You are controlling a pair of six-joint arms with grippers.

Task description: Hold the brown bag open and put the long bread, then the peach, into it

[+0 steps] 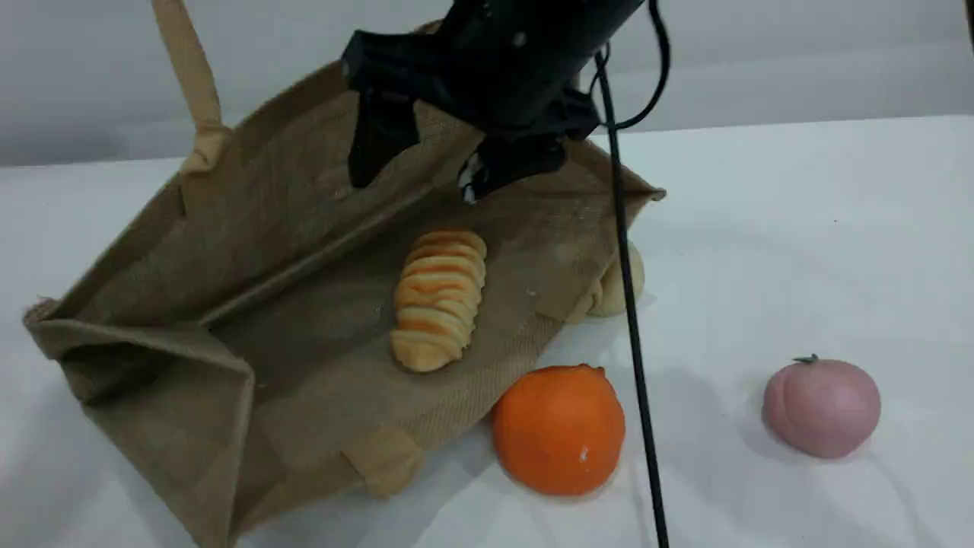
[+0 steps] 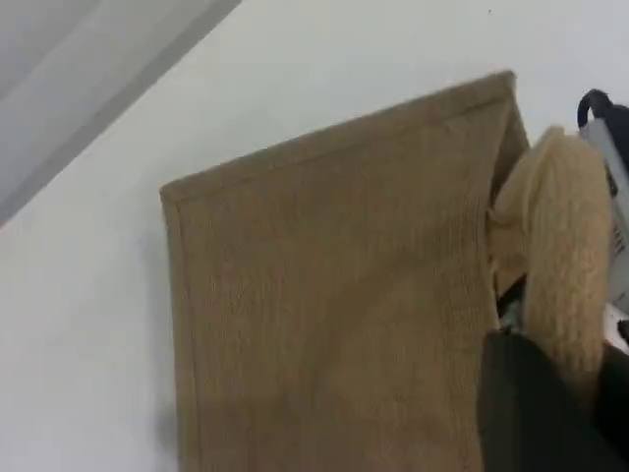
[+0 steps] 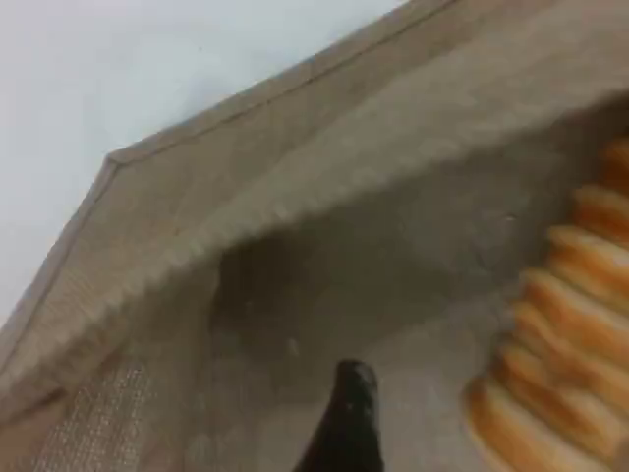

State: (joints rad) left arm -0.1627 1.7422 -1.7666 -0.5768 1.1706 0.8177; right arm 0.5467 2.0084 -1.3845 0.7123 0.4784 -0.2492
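Now the long bread (image 1: 440, 301) lies below the wide-open, empty right end effector (image 1: 415, 188).

One brown bag (image 1: 251, 228), two beige handles: one raised (image 1: 190, 76), one flat at the lower rim (image 1: 380, 460). One long bread (image 1: 440, 301). One peach (image 1: 822, 407). One orange fruit (image 1: 559, 430). One pale bun (image 1: 622, 285), half hidden. One counter (image 1: 799, 228).

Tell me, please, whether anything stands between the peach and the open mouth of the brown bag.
Partly. The orange fruit and a pale ball sit against the lower lip of the brown bag, facing the peach; the lip between them looks free. The right arm's black cable also hangs across that side.
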